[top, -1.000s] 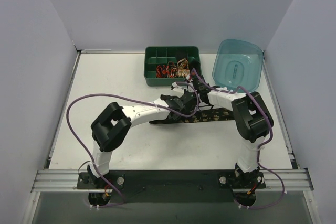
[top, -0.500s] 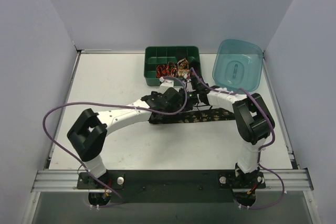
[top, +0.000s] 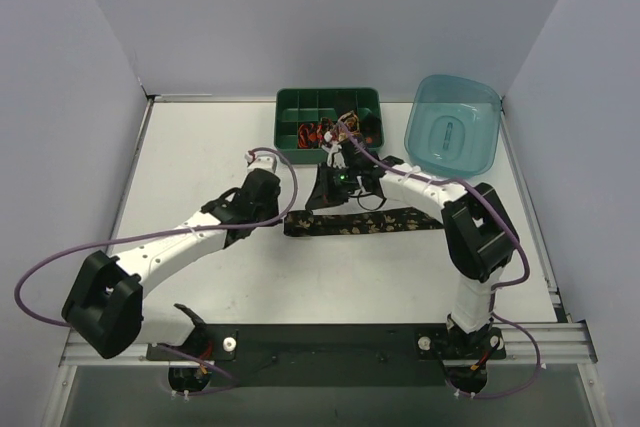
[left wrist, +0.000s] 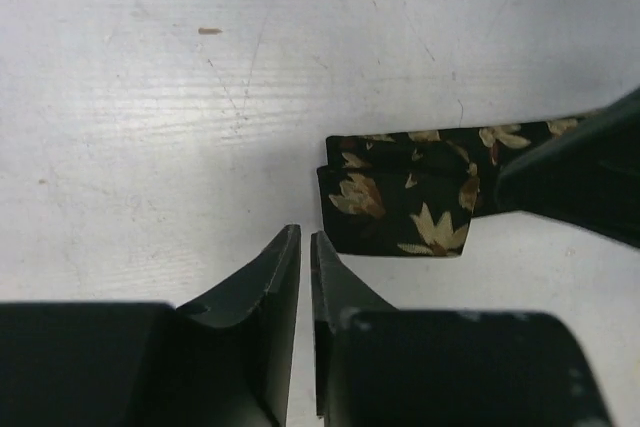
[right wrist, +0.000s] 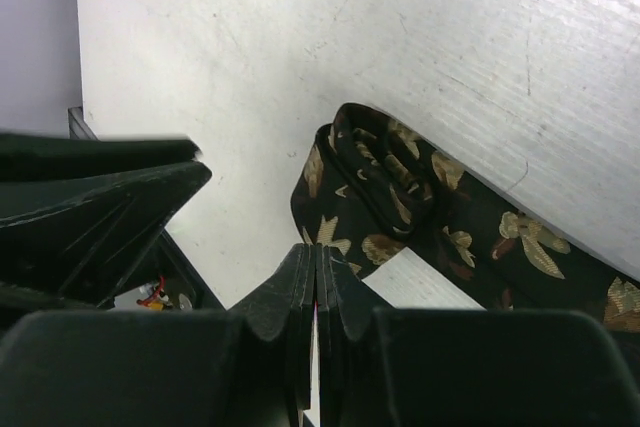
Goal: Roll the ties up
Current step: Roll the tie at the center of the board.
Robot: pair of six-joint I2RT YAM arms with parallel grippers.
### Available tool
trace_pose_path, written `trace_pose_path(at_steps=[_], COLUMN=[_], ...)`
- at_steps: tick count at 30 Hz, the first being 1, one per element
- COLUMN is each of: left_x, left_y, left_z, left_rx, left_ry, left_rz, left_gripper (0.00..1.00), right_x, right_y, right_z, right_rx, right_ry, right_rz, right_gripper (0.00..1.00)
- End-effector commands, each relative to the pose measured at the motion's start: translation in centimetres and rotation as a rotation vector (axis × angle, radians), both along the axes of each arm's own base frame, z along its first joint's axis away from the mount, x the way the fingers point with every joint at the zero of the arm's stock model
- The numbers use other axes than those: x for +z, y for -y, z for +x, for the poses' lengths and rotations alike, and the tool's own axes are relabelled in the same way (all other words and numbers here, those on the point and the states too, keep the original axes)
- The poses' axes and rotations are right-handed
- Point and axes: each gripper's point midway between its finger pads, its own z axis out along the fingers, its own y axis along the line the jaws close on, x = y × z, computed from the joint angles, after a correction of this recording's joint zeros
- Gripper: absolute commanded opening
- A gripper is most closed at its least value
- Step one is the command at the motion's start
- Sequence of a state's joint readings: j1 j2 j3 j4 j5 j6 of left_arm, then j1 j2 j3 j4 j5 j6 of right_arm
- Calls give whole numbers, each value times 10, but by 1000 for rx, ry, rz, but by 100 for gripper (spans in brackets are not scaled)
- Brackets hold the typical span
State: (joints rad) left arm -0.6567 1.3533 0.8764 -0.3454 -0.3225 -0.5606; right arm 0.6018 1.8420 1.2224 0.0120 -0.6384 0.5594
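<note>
Tie [top: 365,224] flat on table, black (gold leaf motifs), end folded.

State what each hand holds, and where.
Left hand: nothing. Right hand: shut at the folded end of the black gold-leaf fabric tie; hold unclear.

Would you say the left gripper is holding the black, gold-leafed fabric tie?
No; the left gripper hovers over bare table, clear of the tie.

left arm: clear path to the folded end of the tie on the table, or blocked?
Probably clear. In the left wrist view the hand sits just short of the tie's folded end, bare table between them. The right gripper is at this end too.
</note>
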Motion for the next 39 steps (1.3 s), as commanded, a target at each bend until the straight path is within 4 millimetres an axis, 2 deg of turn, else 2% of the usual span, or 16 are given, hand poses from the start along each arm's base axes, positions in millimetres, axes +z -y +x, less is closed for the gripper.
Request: trace_pose_path(at_steps=[1,2,8,14,24,31,32,39], left_x=[19,20,10,9,9,3,9,8], left_y=[16,15,19,30,52,54,58,59], left_z=[-4,-5,-15,-19,-25,-30,-27,-29], left_rx=[-84,-86,-135,-193,-326,-351,-364,-377], left_ry=[79,87,66,64,50,33,58,62], left_rz=[-122,-133,-181,-232,-304,-306,-324,-327], left_gripper=[7,0,0,0,0,0,0,0], right_x=[24,32,19,-4,-33,-53,-57,-70], right_y=[-8,-11,-21,-23,-16,-9,-8,-2], right_z=[16,19,4,-1,7,8,8,6], right_rx=[10,16,83,109,90,78,80,74], right_ry=[55,70,38,-10,-35,-61,-66,-86], right_rz=[13,23,-20,-54,-130,-173,-179,-214], right_gripper=[0,0,0,0,0,0,0,0])
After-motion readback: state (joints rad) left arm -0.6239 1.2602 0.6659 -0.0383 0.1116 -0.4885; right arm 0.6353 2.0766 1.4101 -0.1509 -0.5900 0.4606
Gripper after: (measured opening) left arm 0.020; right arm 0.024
